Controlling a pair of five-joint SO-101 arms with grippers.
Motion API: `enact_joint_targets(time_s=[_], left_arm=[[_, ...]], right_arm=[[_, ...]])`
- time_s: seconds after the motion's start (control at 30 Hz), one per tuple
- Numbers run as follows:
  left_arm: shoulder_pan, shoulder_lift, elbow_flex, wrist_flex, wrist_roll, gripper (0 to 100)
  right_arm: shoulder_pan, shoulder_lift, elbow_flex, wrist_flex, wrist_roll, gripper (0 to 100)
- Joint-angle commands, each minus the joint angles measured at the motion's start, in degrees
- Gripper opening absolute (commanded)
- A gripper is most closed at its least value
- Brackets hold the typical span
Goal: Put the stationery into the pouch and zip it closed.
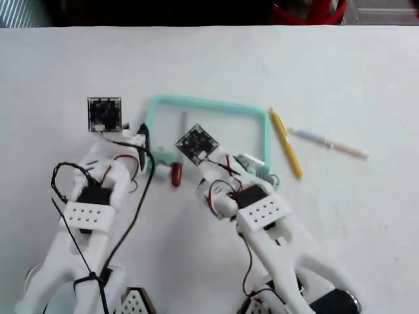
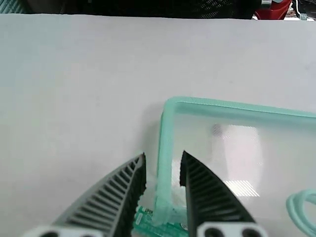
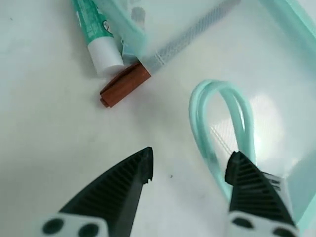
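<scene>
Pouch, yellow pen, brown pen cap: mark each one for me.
pouch [image 1: 203, 103], high view, on its far mint-green rim.
yellow pen [image 1: 286, 144], high view, middle of the barrel.
brown pen cap [image 3: 126, 85], right wrist view, middle of the cap.

No legible print, even on green tube [image 3: 88, 20]

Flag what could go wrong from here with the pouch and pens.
1. The yellow pen and pastel pen lie outside the pouch; zipping now would leave them out.
2. The brown marker cap juts past the pouch edge and may block the zipper.
3. The open right gripper hangs over the teal loop; closing could snag it and drag the pouch.
</scene>
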State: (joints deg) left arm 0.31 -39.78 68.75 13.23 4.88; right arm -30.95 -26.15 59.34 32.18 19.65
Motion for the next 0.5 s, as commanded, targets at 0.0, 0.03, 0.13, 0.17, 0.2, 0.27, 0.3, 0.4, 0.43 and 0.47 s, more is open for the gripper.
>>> enact_joint_targets(time_s=[0.0, 0.03, 0.13, 0.17, 0.2, 0.27, 0.3, 0.4, 0.43, 0.47], left_arm=[[0.13, 0.04, -0.62, -1.23, -0.53, 14], [0.13, 0.04, -0.62, -1.23, -0.53, 14], [0.13, 0.04, -0.62, -1.23, -0.53, 14], [0.13, 0.04, -0.62, -1.23, -0.53, 14], [0.13, 0.04, -0.62, -1.23, -0.53, 14], [0.31, 0.04, -0.62, -1.23, -0.53, 14], [0.40, 0.04, -0.62, -1.23, -0.53, 14], [0.40, 0.04, -0.62, -1.14, -0.53, 14], [0.48, 0.04, -0.62, -1.14, -0.53, 14], [0.48, -0.04, -0.62, -1.14, -0.53, 14]], right_arm=[[-0.04, 3.47, -2.90, -4.70, 0.53, 24.1], [-0.04, 4.62, -2.90, -5.67, 0.53, 24.1], [-0.04, 6.90, -3.08, -7.52, 0.53, 24.1], [-0.04, 7.43, -3.08, -7.96, 0.53, 24.1], [-0.04, 7.78, -3.08, -8.48, 0.53, 24.1], [0.13, 8.48, -3.08, -9.80, 0.53, 24.1], [0.31, 8.66, -3.08, -10.68, 0.53, 24.1], [0.66, 8.84, -2.81, -13.14, 0.44, 24.1], [0.84, 8.84, -2.81, -13.67, 0.26, 24.1], [0.92, 8.84, -2.81, -14.11, 0.18, 24.1]])
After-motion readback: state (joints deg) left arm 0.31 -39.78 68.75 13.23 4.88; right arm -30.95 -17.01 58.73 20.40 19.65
